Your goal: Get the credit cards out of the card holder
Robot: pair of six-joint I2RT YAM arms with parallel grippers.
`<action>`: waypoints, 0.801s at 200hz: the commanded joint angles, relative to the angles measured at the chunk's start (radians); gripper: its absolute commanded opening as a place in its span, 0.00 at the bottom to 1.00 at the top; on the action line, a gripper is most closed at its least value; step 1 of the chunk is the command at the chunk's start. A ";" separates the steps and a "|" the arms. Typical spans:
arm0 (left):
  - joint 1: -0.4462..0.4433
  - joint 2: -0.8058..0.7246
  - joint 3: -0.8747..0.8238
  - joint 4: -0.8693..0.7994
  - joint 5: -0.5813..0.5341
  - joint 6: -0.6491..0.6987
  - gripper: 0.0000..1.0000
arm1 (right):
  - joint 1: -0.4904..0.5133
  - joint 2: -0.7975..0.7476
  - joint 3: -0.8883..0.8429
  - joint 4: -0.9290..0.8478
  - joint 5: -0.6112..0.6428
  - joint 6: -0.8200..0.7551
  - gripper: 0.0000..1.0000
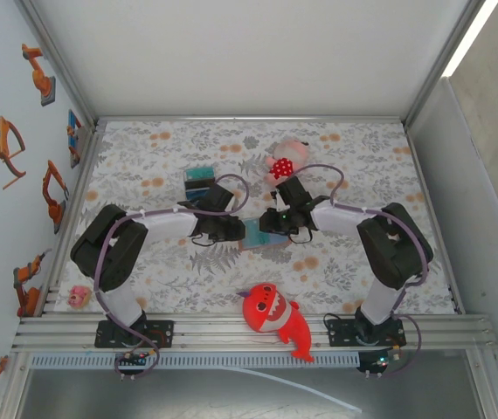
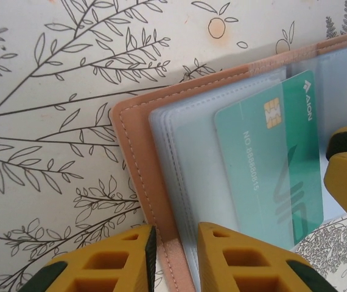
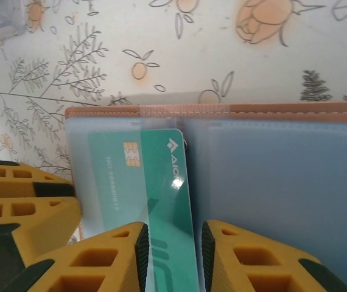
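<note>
The tan card holder (image 1: 262, 234) lies open on the flowered cloth between both arms. Its stitched tan border (image 2: 138, 158) frames frosted plastic sleeves (image 3: 283, 194). A teal credit card (image 2: 271, 176) with a gold chip sits partly out of a sleeve. My left gripper (image 2: 176, 255) stands narrowly open astride the holder's tan border and sleeve edges. My right gripper (image 3: 172, 255) is open astride the bare part of the teal card (image 3: 161, 182), with a small gap at its right pad. In the top view the left gripper (image 1: 236, 229) and right gripper (image 1: 275, 223) nearly meet over the holder.
A red shark plush (image 1: 271, 316) lies near the front edge between the arm bases. A teal, black and blue striped block (image 1: 201, 182) stands behind the left gripper. A pink plush with a red spotted part (image 1: 282, 161) sits behind the right gripper. A small pink toy (image 1: 79, 295) lies at the left rail.
</note>
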 commanded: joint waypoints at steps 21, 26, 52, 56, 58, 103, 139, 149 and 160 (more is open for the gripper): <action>0.001 0.027 0.028 -0.034 -0.029 0.023 0.23 | -0.014 0.017 -0.043 0.063 -0.045 0.027 0.28; 0.000 0.026 0.029 -0.033 -0.029 0.023 0.22 | -0.015 0.020 -0.049 0.076 -0.056 0.035 0.28; 0.001 0.032 0.031 -0.040 -0.034 0.026 0.21 | -0.025 0.027 -0.086 0.158 -0.104 0.071 0.25; 0.000 0.031 0.029 -0.041 -0.035 0.025 0.21 | -0.026 0.027 -0.092 0.171 -0.111 0.077 0.25; 0.000 0.032 0.030 -0.042 -0.034 0.026 0.21 | -0.028 0.027 -0.094 0.177 -0.114 0.080 0.24; 0.001 0.038 0.034 -0.053 -0.036 0.032 0.18 | -0.043 0.021 -0.144 0.282 -0.165 0.122 0.21; 0.001 0.038 0.037 -0.057 -0.037 0.033 0.18 | -0.051 0.017 -0.159 0.293 -0.168 0.123 0.15; 0.000 0.039 0.038 -0.057 -0.035 0.034 0.18 | -0.054 0.016 -0.163 0.298 -0.170 0.125 0.15; 0.000 0.038 0.040 -0.058 -0.036 0.035 0.18 | -0.058 0.017 -0.170 0.309 -0.174 0.128 0.15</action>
